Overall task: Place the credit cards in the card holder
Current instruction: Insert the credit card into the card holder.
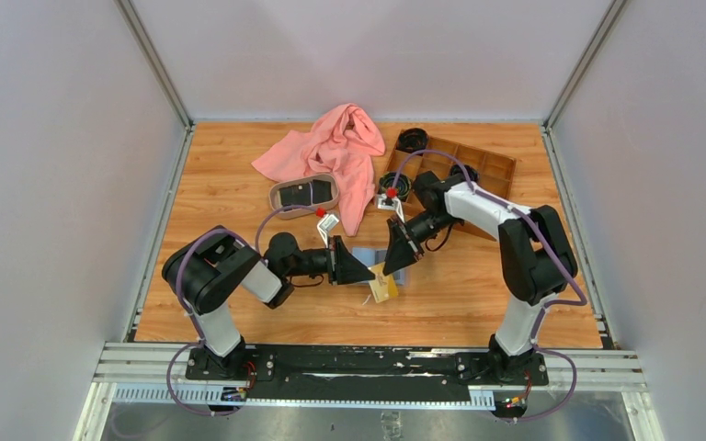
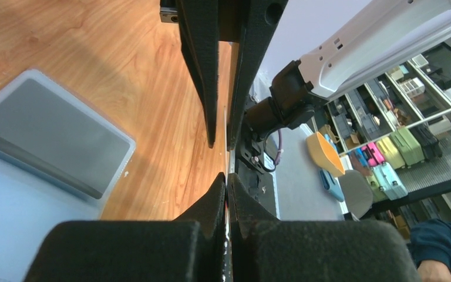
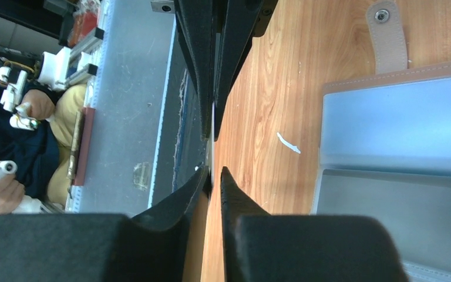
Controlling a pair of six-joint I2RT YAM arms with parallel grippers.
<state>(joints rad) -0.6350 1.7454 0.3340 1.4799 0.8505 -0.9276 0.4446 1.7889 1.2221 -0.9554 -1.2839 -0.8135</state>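
The card holder lies open on the wood between my two grippers, grey-blue lining up, snap strap outward. My left gripper and right gripper meet tip to tip just in front of it. A gold-tan credit card hangs between them. The left jaws are shut on its thin edge. The right jaws stand a crack open, the card resting against one finger, wood showing through the gap. More dark credit cards lie in the oval tray.
The beige-rimmed oval tray sits behind the left arm. A pink cloth is heaped at the back centre. A brown wooden compartment box stands back right, with black round items inside it.
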